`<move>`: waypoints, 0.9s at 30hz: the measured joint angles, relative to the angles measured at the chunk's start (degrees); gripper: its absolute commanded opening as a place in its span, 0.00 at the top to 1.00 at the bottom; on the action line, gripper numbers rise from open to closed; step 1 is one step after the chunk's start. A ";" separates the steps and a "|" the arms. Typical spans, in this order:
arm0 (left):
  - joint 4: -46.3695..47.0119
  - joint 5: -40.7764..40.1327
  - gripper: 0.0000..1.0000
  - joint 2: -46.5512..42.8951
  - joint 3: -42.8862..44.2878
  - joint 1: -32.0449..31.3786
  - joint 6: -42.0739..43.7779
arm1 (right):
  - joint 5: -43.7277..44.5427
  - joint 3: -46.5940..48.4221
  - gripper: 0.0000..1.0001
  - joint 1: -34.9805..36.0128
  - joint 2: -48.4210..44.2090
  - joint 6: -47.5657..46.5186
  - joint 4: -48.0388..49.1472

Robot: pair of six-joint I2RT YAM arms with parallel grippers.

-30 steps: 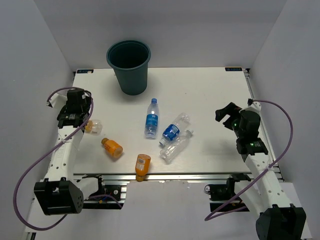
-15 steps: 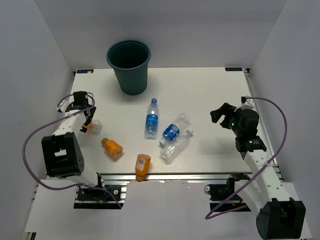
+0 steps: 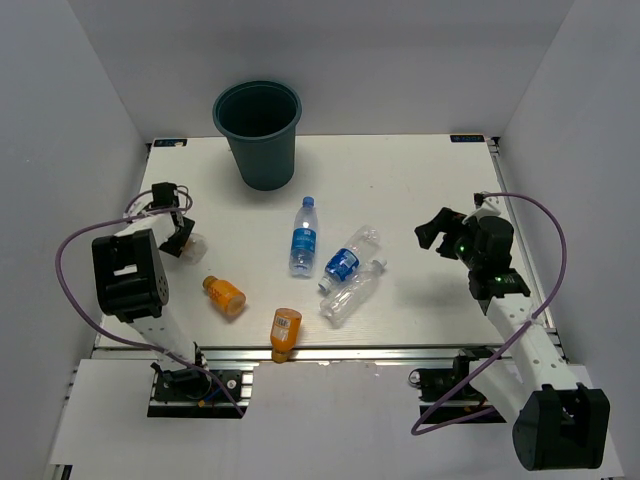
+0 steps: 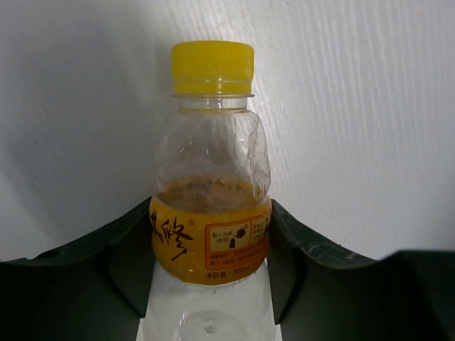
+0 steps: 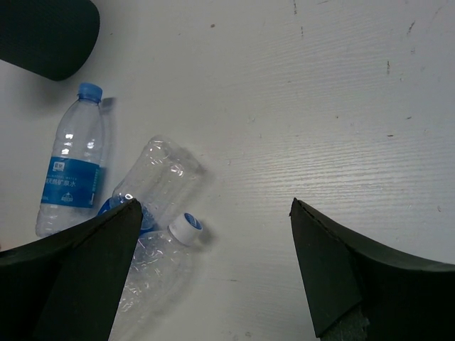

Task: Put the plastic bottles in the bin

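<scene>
Widest of all, a white table (image 3: 420,180), matte and faintly scratched in the right wrist view, closed in by pale grey walls (image 3: 400,60) at the far side and both flanks. At its far edge, left of centre, the dark teal bin (image 3: 262,155), upright, mouth open. At the near corners, the left arm (image 3: 128,275) and the right arm (image 3: 510,310), white with black joints, each trailing a purple cable (image 3: 68,270). Around the table's middle, three clear plastic bottles lying flat, between the right gripper and the left half. First a blue-labelled bottle (image 3: 303,238), cap toward the bin. Just right of it a second blue-labelled bottle (image 3: 349,256), slantwise. Touching that one's near side, a plain clear bottle (image 3: 350,293) with a white cap. Toward the near left, an orange bottle (image 3: 224,294) on its side, and another orange bottle (image 3: 285,332) with one end past the near edge. By the left edge, the left gripper (image 4: 212,220), jaws pressed against the label of a small yellow-capped bottle (image 4: 212,142), clear above a band of orange. All of that plain only from the left wrist; from above, just a pale shape beside black fingers. Near the right edge, the right gripper (image 3: 440,228), jaws spread wide, gripping nothing.
</scene>
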 measured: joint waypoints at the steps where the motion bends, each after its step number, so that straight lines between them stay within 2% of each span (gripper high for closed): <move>1: 0.35 0.55 0.42 0.02 0.11 0.07 0.42 | 0.00 0.00 0.11 0.00 -0.09 -0.02 0.00; 4: 0.20 2.49 0.47 0.02 1.49 0.09 2.16 | 0.00 0.00 0.11 0.00 -0.39 -0.02 0.00; 11: 3.67 10.40 0.47 -2.86 10.86 -1.14 6.82 | -0.44 0.00 0.11 0.00 -2.05 -0.04 0.48; 14: 6.03 11.34 0.45 -4.09 18.51 -5.25 10.62 | -1.05 0.00 0.11 0.00 -2.54 -0.07 1.25; 18: 12.37 12.28 0.42 -4.13 29.83 -14.16 17.00 | -1.49 0.00 0.11 0.00 -2.67 -0.33 1.60; 21: 19.21 14.84 0.41 -3.93 33.90 -18.82 19.50 | -1.99 0.00 0.11 0.00 -2.67 -0.63 1.81; 23: 22.49 15.85 0.40 -2.62 35.93 -19.32 19.87 | -2.58 0.00 0.11 0.00 -2.67 -0.90 1.88; 25: 24.92 16.83 0.38 0.76 39.63 -18.75 19.80 | -3.48 0.00 0.10 0.00 -2.67 -1.16 1.99; 27: 25.68 18.12 0.25 6.10 45.22 -18.32 19.82 | -4.68 -0.07 0.11 0.00 -2.75 -1.36 2.32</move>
